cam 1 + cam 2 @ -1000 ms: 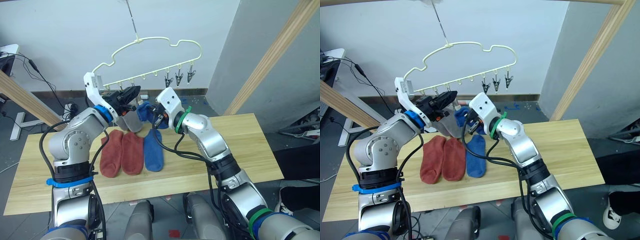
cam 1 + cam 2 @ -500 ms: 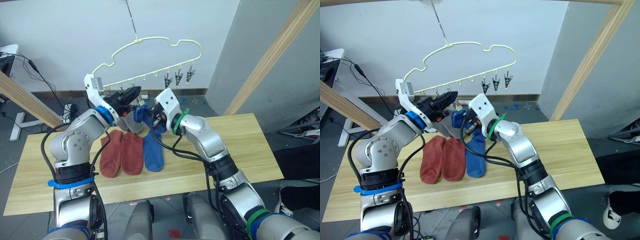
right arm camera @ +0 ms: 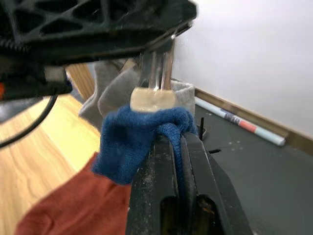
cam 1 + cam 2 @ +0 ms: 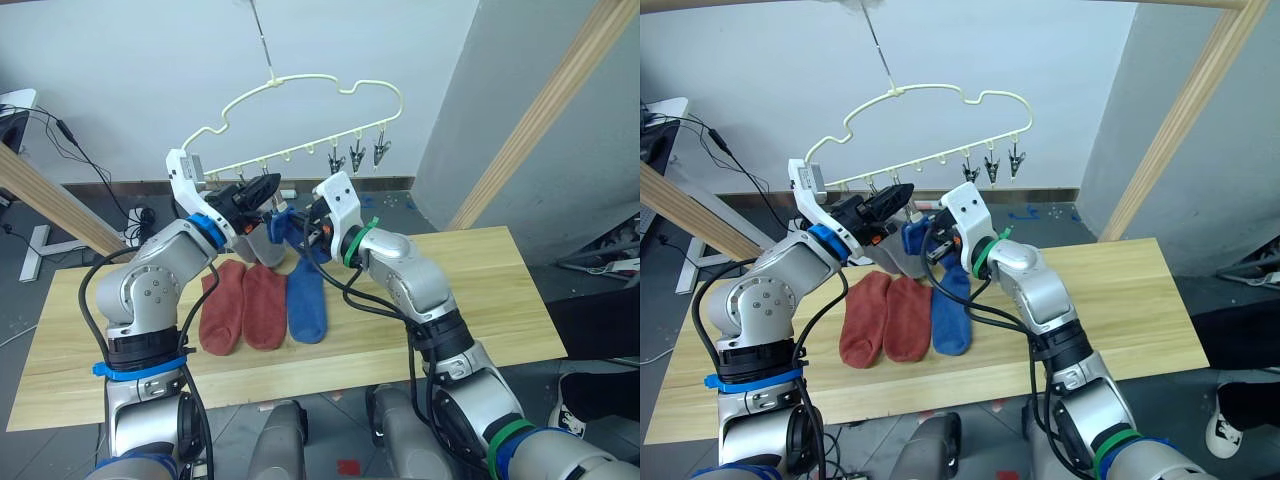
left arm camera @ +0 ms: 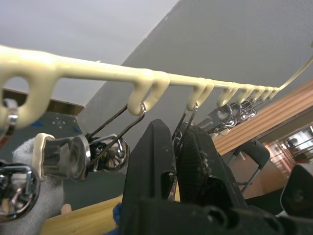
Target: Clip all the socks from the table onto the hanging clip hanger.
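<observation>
— Any writing to read?
— No. Plank table (image 4: 480,290), white wall.
— Pincers?
— Right pincer (image 3: 178,142) grips blue sock (image 3: 132,139) under clip hanger (image 4: 310,110); left pincer (image 5: 176,147) pinches clip (image 5: 183,128).

Light wooden table (image 4: 480,290), two rust-red socks (image 4: 244,305), one blue sock (image 4: 307,305)

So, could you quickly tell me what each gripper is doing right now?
Left gripper: shut on a small dark metal clip of the pale yellow hanger.
Right gripper: shut on a blue fabric sock.
</observation>
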You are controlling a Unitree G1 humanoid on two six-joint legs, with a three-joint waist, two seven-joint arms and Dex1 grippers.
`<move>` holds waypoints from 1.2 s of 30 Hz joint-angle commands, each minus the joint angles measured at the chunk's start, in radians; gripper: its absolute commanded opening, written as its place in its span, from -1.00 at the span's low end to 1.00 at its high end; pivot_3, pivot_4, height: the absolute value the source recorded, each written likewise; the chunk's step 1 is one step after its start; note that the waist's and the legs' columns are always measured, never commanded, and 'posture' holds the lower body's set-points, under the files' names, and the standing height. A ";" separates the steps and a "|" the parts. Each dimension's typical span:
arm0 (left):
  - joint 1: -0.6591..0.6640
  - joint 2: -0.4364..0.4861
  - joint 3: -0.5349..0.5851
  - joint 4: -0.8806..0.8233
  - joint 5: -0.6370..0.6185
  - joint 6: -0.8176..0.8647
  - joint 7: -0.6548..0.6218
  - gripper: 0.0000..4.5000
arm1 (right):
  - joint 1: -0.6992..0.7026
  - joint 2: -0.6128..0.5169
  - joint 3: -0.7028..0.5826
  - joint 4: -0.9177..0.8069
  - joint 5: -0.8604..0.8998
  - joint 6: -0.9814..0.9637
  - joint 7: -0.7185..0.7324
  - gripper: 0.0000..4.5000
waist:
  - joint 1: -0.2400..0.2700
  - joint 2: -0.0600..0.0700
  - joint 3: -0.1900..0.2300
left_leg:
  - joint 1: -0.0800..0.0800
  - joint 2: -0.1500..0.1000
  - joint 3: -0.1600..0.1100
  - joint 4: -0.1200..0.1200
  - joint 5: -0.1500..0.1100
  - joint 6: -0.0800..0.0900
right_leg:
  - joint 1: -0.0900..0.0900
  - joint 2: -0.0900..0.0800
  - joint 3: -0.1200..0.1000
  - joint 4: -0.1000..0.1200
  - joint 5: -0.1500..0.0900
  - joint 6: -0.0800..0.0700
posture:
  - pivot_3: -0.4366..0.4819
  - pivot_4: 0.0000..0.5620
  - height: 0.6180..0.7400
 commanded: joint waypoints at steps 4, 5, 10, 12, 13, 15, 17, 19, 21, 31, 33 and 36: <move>0.021 0.002 0.004 -0.042 -0.041 0.027 -0.001 -0.95 | -0.037 0.027 -0.015 -0.049 0.046 0.009 -0.017 -1.00 | 0.000 0.000 0.000 | 0.000 0.000 0.000 0.000 0.000 0.000 | 0.000 0.000 0.000 0.000 0.000 0.000 | -0.16 0.03 1.00; 0.026 0.005 0.001 -0.045 -0.036 0.025 0.001 -0.95 | -0.039 0.028 -0.015 -0.051 0.048 0.010 -0.018 -1.00 | 0.000 0.000 0.000 | 0.000 0.000 0.000 0.000 0.000 0.000 | 0.000 0.000 0.000 0.000 0.000 0.000 | -0.16 0.02 1.00; 0.029 0.009 0.002 -0.038 -0.030 0.022 0.011 -0.44 | -0.046 0.029 -0.018 -0.053 0.052 0.010 -0.020 -1.00 | 0.000 0.000 0.000 | 0.000 0.000 0.000 -0.001 0.000 0.000 | 0.000 0.000 0.000 0.000 0.000 0.000 | -0.16 0.03 1.00; 0.031 0.012 0.002 -0.039 -0.031 0.022 0.012 -0.17 | -0.047 0.028 -0.018 -0.054 0.053 0.010 -0.020 -1.00 | -0.001 0.000 0.000 | 0.000 0.000 0.000 -0.001 0.000 0.000 | 0.000 0.000 0.000 0.000 0.000 0.000 | -0.16 0.03 1.00; 0.032 0.013 0.002 -0.041 -0.032 0.023 0.010 -0.03 | -0.047 0.026 -0.018 -0.053 0.053 0.009 -0.019 -1.00 | -0.002 0.000 0.000 | 0.000 0.000 0.000 -0.001 0.000 0.000 | 0.000 0.000 0.000 0.000 0.000 0.000 | -0.16 0.03 1.00; 0.034 0.016 0.006 -0.046 -0.045 0.029 0.001 0.08 | -0.045 0.022 -0.015 -0.051 0.052 0.008 -0.017 -1.00 | -0.002 0.000 0.000 | 0.000 0.000 0.000 -0.001 0.000 0.000 | -0.001 0.000 0.000 0.000 0.000 0.000 | -0.16 0.03 1.00; 0.032 0.016 0.011 -0.051 -0.056 0.034 0.000 0.08 | -0.042 0.018 -0.012 -0.051 0.051 0.007 -0.014 -1.00 | -0.002 0.000 0.000 | 0.000 0.000 0.000 -0.001 0.000 0.000 | -0.001 0.000 0.000 -0.001 0.000 0.000 | -0.15 0.03 1.00; 0.030 0.018 0.013 -0.056 -0.061 0.038 -0.001 0.08 | -0.039 0.013 -0.006 -0.052 0.048 0.005 -0.009 -1.00 | -0.002 0.000 0.000 | -0.001 0.000 0.000 -0.001 0.000 0.000 | -0.001 0.000 0.000 -0.001 0.000 0.000 | -0.15 0.03 1.00; 0.032 0.024 0.014 -0.065 -0.069 0.045 -0.005 0.08 | -0.036 0.004 0.004 -0.052 0.041 -0.002 -0.003 -1.00 | -0.002 0.000 0.000 | -0.001 0.000 0.000 -0.001 0.000 0.000 | -0.001 0.000 0.000 -0.001 0.000 0.000 | -0.15 0.03 1.00; 0.113 0.108 -0.017 -0.143 -0.061 0.053 -0.059 0.08 | -0.010 -0.093 0.115 -0.052 -0.052 -0.130 0.043 -1.00 | -0.008 0.000 0.000 | -0.001 0.000 0.001 -0.001 0.000 0.000 | -0.001 0.000 0.000 -0.001 0.000 0.000 | -0.15 0.02 1.00; 0.127 0.119 -0.026 -0.155 -0.057 0.051 -0.068 0.08 | -0.006 -0.100 0.121 -0.052 -0.059 -0.147 0.046 -1.00 | -0.008 0.000 0.000 | -0.001 0.000 0.000 -0.001 0.000 0.000 | -0.001 0.000 0.000 -0.001 0.000 0.000 | -0.14 0.03 1.00; 0.150 0.142 -0.040 -0.172 -0.045 0.044 -0.092 0.08 | -0.003 -0.109 0.135 -0.049 -0.077 -0.181 0.051 -1.00 | -0.008 0.000 0.000 | 0.000 0.000 0.001 -0.001 0.000 0.000 | -0.001 0.000 0.000 -0.001 0.000 0.000 | -0.14 0.03 1.00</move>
